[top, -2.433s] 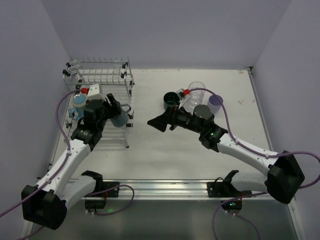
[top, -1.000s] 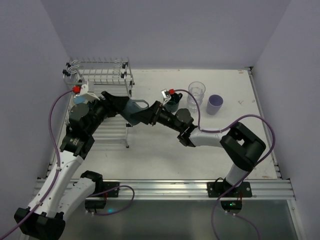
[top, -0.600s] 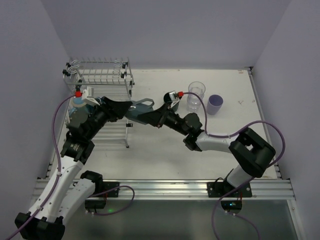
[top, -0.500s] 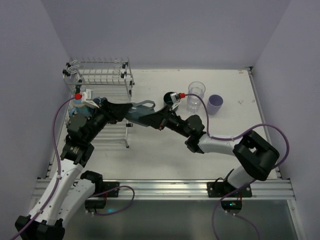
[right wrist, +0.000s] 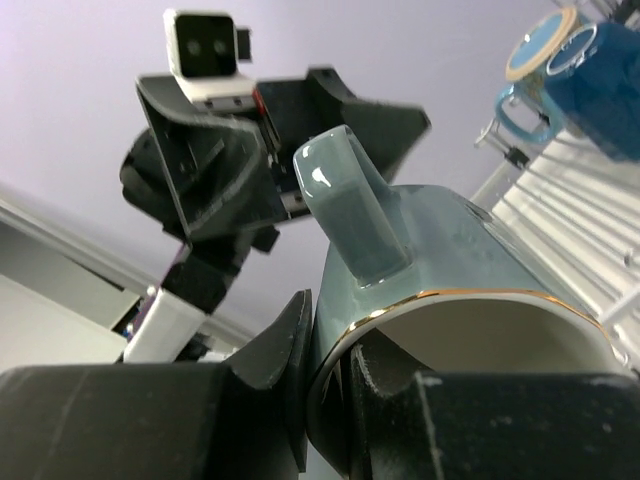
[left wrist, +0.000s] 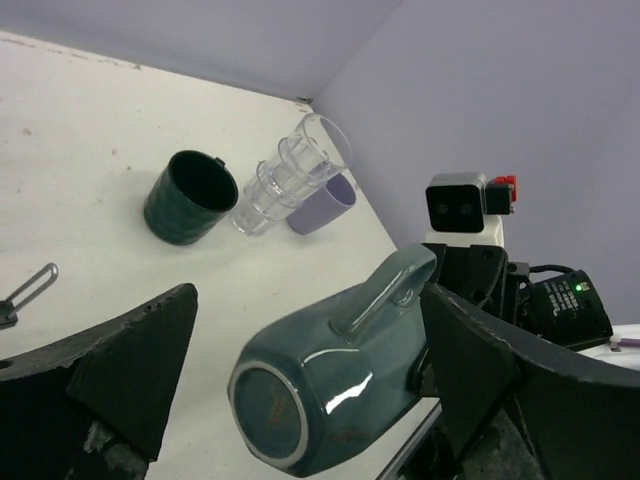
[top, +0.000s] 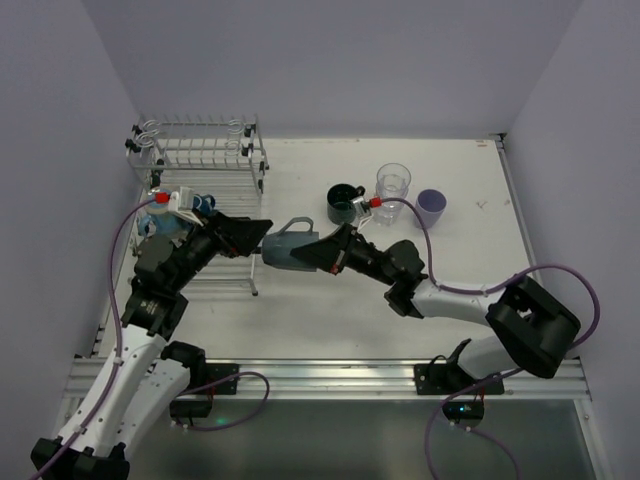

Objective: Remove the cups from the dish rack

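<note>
A grey-teal mug (top: 289,248) hangs on its side above the table between my two grippers. My right gripper (top: 320,256) is shut on its rim (right wrist: 440,305), one finger inside and one outside. My left gripper (top: 257,239) stands open around the mug's base (left wrist: 268,410) without touching it. The dish rack (top: 203,152) stands at the back left with a blue mug (top: 205,205) and a light blue mug (top: 151,222) in it. On the table stand a dark green mug (top: 343,203), stacked glass tumblers (top: 392,184) and a lavender cup (top: 432,208).
The rack's lower tier (top: 228,272) reaches out below my left arm. In the right wrist view the blue mug (right wrist: 602,92) and the light blue mug with a tan ring (right wrist: 535,55) lie on the rack's wires. A metal rail (top: 330,375) runs along the near edge.
My left gripper has opened and let go of the grey-teal mug. My right gripper has shut on the mug's rim and now carries it, a little to the right.
</note>
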You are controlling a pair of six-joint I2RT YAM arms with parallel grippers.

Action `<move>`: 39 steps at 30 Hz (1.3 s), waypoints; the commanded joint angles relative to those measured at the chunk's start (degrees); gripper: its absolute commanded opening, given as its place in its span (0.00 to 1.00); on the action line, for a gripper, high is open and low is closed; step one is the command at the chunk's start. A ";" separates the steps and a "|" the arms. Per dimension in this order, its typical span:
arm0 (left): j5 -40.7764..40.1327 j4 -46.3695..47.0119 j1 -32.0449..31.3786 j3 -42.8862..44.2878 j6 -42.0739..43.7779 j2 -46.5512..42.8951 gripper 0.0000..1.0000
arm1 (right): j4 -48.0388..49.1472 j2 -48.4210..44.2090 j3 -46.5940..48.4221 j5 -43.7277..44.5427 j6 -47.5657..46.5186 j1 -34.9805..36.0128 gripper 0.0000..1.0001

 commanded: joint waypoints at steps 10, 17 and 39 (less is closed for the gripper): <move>-7.07 -19.61 -0.10 12.75 19.84 -0.59 1.00 | -21.31 -14.03 2.48 -13.94 -11.47 -7.07 0.00; -21.49 -33.98 -0.10 16.98 31.27 -3.05 1.00 | -85.61 -12.31 26.29 10.12 -44.84 -7.51 0.00; -34.15 -28.71 0.69 4.59 29.78 -7.80 1.00 | -105.43 20.48 49.25 29.21 -53.30 -2.24 0.00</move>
